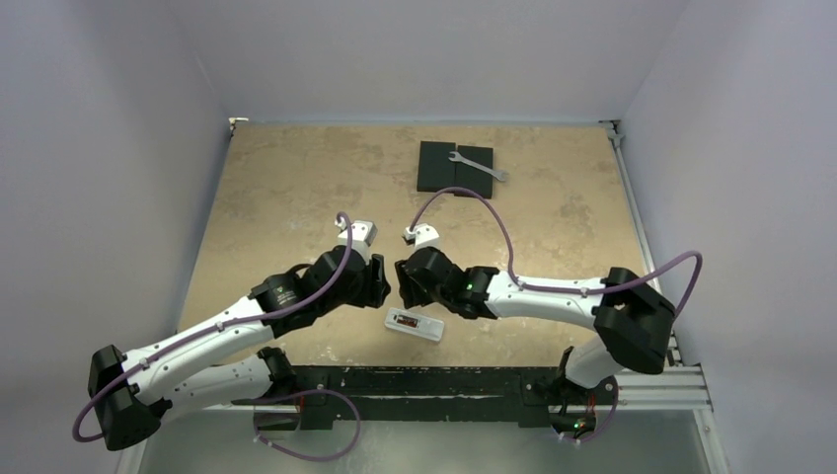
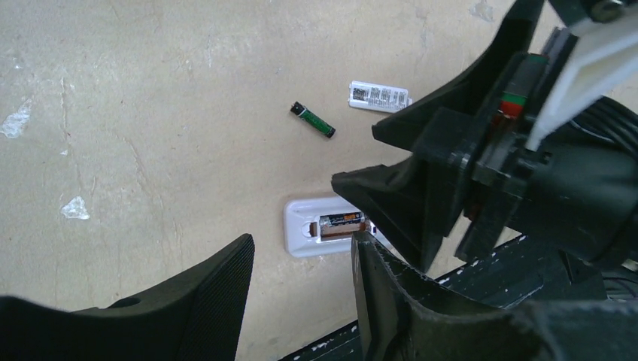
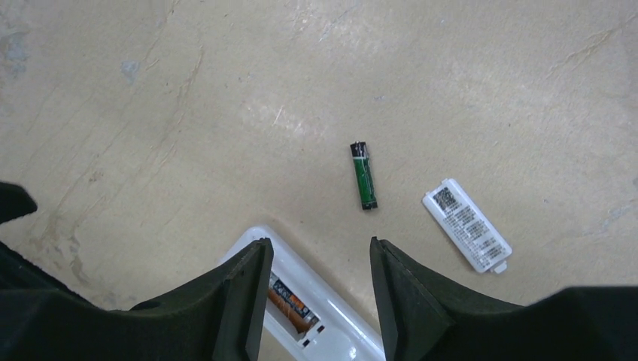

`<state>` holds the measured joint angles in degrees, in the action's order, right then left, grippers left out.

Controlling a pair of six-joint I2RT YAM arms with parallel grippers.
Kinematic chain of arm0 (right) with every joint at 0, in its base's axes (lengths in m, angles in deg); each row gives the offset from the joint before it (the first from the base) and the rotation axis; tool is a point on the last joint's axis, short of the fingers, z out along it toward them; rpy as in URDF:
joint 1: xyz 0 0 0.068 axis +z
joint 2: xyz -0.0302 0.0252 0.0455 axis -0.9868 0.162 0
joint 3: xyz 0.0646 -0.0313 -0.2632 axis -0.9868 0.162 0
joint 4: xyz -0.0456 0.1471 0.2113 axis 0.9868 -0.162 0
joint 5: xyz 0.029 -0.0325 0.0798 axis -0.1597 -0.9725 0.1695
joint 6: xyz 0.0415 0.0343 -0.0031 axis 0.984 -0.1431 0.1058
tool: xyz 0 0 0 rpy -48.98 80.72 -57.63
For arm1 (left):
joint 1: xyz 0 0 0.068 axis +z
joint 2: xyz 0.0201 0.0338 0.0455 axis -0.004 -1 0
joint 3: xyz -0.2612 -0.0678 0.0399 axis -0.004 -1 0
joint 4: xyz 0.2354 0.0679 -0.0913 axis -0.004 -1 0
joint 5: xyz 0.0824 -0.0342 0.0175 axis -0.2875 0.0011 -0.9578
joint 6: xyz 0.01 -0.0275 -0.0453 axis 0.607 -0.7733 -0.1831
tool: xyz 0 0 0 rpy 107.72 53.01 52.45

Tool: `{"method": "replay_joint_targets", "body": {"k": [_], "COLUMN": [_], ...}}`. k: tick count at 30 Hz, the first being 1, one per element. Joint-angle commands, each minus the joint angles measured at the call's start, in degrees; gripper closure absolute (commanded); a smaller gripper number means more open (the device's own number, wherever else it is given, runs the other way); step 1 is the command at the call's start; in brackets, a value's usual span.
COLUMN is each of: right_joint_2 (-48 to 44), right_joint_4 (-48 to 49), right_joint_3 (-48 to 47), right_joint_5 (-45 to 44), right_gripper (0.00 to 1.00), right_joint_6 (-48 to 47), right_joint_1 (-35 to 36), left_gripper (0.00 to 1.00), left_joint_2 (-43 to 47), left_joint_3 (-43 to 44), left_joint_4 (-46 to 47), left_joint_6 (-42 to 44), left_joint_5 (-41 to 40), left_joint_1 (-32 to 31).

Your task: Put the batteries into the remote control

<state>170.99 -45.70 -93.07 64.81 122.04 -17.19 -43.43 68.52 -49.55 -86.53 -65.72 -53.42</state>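
**Remote control lies back-up near the table's near edge, one cell in, both end effectors open above it.**

The remote control (image 1: 415, 324) rests on the table (image 1: 276, 197) between the two arms, its battery recess facing up and uncovered. The seated battery (image 2: 341, 220) lies in the recess. The loose battery (image 3: 364, 176), green and black, lies flat on the table on the remote's far side, apart from it. The white labelled battery cover (image 3: 466, 226) lies near that battery without touching it. The left end effector (image 2: 301, 248) and right end effector (image 3: 317, 244) hover over the remote, tips facing each other, jaws parted and empty. Black blocks (image 1: 439, 166) carrying a wrench (image 1: 479, 166) sit at the far side.
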Motion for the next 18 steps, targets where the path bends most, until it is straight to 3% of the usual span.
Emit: {"method": "replay_joint_targets", "body": {"k": [1, 18], "right_joint_2": [3.54, 16.99], "right_joint_4": [1.34, 1.71], "right_joint_3": [-4.58, -13.11], "right_joint_5": [-2.16, -1.29], "right_gripper": [0.42, 0.47], "right_joint_6": [-2.86, -8.62], "right_joint_1": [-1.45, -2.30], "left_gripper": [0.50, 0.50], "left_joint_2": [0.87, -1.45], "left_joint_3": [-0.53, -1.38], "left_joint_4": [0.88, 2.09], "left_joint_6": [0.57, 0.09], "left_joint_5": [-0.80, -1.18], "left_joint_1": [-0.14, -0.05]}}
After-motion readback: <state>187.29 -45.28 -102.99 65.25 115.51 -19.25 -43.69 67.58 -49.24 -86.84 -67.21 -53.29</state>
